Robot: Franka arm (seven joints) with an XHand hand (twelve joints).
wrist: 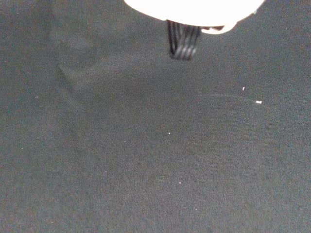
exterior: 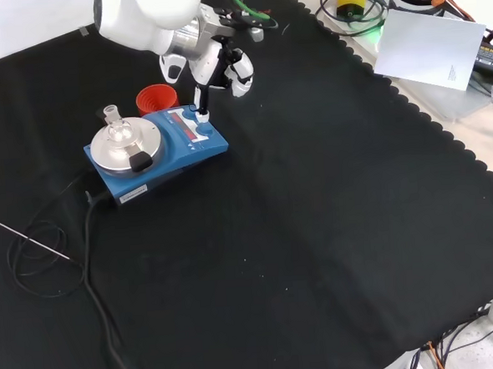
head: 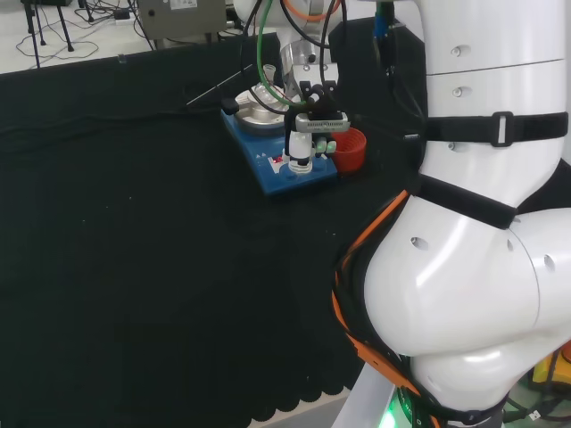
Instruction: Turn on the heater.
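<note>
The heater is a blue box with a round silver plate and a sloping front panel with red marks. A small clear flask stands on the plate. In the front view my hand hangs over the panel's far end, with one straight dark finger pointing down onto the panel by a blue knob. Its other fingers look folded back. In the head view the hand stands over the heater's right end, fingertips at the panel. The wrist view has a blurred white part of the hand above black cloth.
A red ribbed ring sits right behind the heater, next to the hand. A black power cable loops over the cloth at the front view's left, with a thin rod across it. The arm's white links stand at the head view's right.
</note>
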